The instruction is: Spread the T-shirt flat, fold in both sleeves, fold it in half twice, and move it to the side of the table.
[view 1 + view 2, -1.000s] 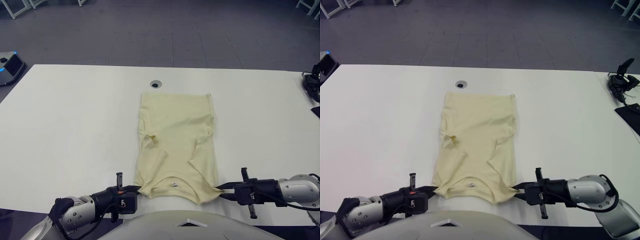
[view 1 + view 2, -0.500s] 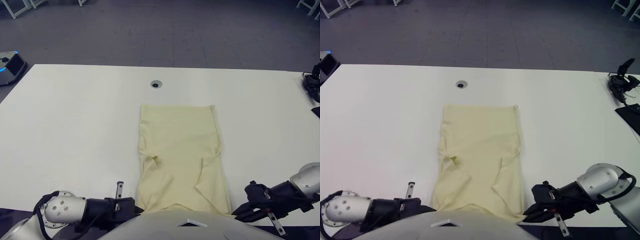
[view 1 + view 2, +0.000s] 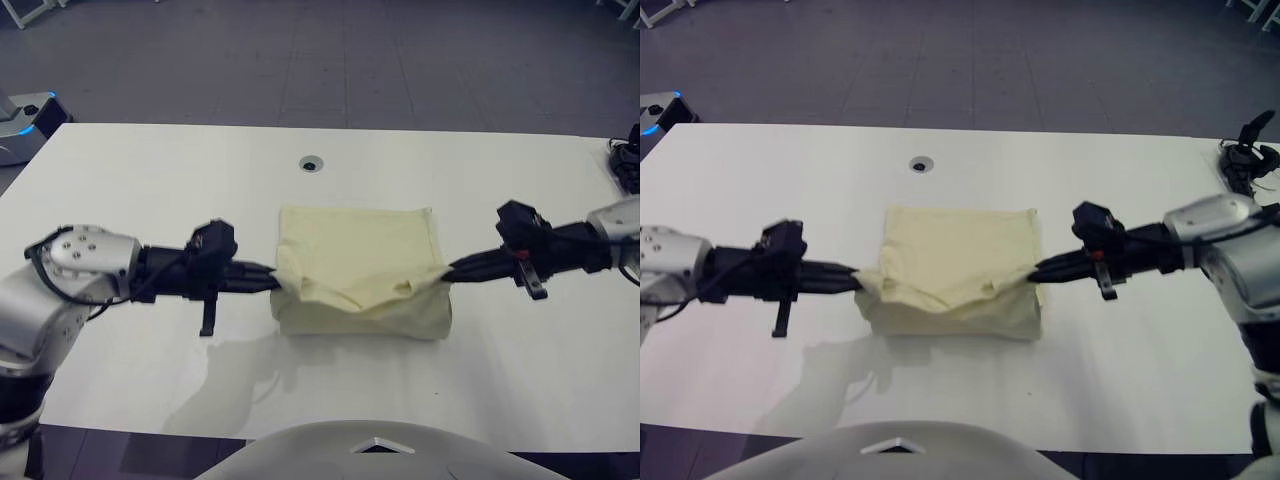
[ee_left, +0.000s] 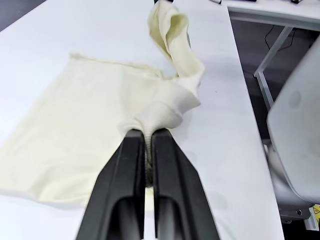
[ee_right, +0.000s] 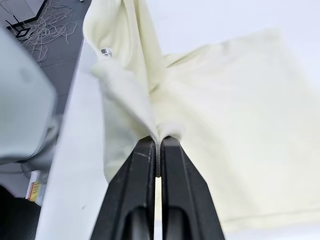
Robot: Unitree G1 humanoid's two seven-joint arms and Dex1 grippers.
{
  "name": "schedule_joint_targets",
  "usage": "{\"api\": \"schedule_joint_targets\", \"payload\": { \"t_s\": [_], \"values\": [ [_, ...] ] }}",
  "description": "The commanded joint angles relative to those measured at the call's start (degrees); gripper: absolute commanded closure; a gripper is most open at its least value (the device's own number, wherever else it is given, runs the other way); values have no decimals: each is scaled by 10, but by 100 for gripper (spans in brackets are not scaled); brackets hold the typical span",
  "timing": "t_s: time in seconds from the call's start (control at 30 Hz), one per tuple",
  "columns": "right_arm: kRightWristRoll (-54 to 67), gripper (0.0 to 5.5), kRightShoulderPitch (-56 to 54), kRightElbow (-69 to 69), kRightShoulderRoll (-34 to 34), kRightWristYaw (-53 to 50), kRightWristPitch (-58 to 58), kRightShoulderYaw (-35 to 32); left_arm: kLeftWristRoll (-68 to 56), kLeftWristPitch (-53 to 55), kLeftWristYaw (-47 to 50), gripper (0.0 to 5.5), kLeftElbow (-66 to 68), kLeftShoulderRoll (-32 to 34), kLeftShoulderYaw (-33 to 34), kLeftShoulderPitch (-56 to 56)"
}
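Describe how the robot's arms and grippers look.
The left arm and right arm have rounded silver-grey joint shells with black cables. Their wrist sections are black and boxy. The left gripper and right gripper have long, slim black fingers; the right one bears a small red mark.

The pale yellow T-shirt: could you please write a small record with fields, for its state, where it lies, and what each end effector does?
Garment: pale yellow fabric T-shirt, doubled over, upper layer sagging between two grips
Place: middle of the white table, nearer to the robot than the round cable hole
Left arm: left end effector shut on the shirt's left corner, raised off the table
Right arm: right end effector shut on the right corner, at about the same height
Fold stage: a half fold, not yet laid down
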Motion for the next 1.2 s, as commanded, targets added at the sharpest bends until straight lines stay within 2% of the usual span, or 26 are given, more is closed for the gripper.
{"api": "schedule_joint_targets", "payload": {
  "t_s": [0.03, 0.3, 0.5, 0.8, 0.97, 1.0, 1.1, 1.2],
  "values": [
    [-56, 549, -105, 102, 59, 12, -27, 42, 34, -6, -17, 550, 94, -31, -40, -88],
    [-168, 549, -221, 357, 120, 32, -136, 60, 156, -80, -22, 550, 325, -129, -110, -243],
    [-234, 549, -252, 484, 162, 25, -198, 69, 232, -160, -4, 550, 474, -201, -125, -296],
    [-298, 549, -280, 652, 241, -73, -261, 46, 323, -268, 34, 550, 703, -279, -124, -347],
    [-321, 549, -294, 703, 275, -152, -297, 28, 356, -309, 97, 550, 797, -319, -110, -368],
    [-330, 518, -296, 707, 280, -183, -308, 26, 362, -315, 119, 513, 813, -326, -104, -375],
    [-331, 471, -294, 701, 297, -279, -342, 1, 347, -319, 177, 462, 823, -338, -62, -399],
    [-340, 425, -278, 664, 301, -356, -386, -15, 336, -316, 243, 415, 784, -321, -12, -408]
  ]
}}
